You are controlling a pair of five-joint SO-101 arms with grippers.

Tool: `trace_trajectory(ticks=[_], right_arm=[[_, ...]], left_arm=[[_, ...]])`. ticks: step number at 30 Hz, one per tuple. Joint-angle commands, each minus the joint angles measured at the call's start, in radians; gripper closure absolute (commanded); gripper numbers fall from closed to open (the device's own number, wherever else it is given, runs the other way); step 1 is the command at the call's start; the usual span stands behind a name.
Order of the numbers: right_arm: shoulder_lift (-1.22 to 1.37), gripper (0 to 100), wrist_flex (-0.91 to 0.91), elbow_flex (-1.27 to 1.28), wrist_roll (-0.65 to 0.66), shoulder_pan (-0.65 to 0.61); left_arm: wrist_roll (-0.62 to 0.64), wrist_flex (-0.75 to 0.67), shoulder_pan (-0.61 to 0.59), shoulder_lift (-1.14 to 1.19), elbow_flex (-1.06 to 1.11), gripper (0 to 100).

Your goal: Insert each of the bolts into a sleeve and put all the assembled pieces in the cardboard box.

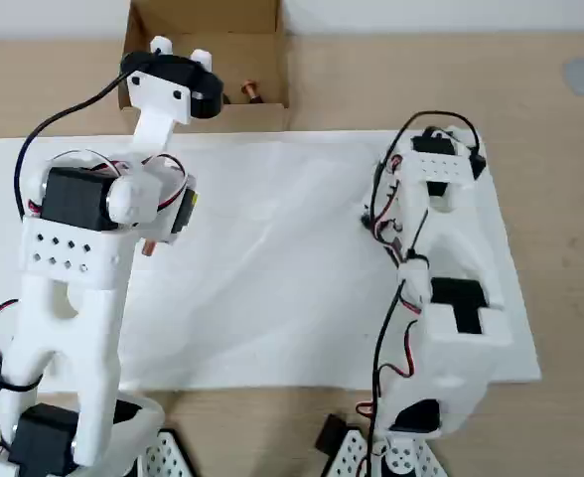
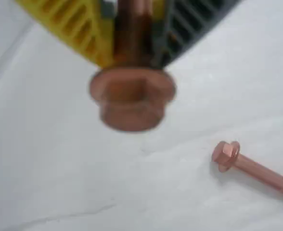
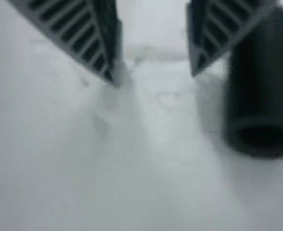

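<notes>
Left gripper (image 2: 132, 50) clamped on shank of held bolt (image 2: 132, 98); head points down, hanging just above white sheet (image 2: 45, 183). Second bolt (image 2: 250, 166) lies flat on sheet, near held one, not touching it. Right gripper (image 3: 153, 72) spread wide, nothing between fingers, tips down at sheet. Dark sleeve (image 3: 262, 96) on sheet just beside one finger, outside gap. Cardboard box (image 1: 138, 40) sits past sheet's far edge; copper piece (image 1: 249, 92) inside it.
</notes>
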Motion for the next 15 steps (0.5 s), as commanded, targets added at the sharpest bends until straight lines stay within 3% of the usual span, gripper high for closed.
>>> trace_trajectory(ticks=[1,10,15], right_arm=[[-0.007,87.1,-0.017,-0.068,0.009,-0.004],[-0.050,87.1,0.023,-0.248,0.029,-0.054],[0.050,87.0,0.020,-0.366,0.044,-0.099]], left_arm=[[0.002,-0.014,-0.006,-0.012,-0.054,99],[-0.026,-0.018,-0.006,-0.005,-0.054,99],[-0.026,-0.020,-0.006,-0.005,-0.054,99]])
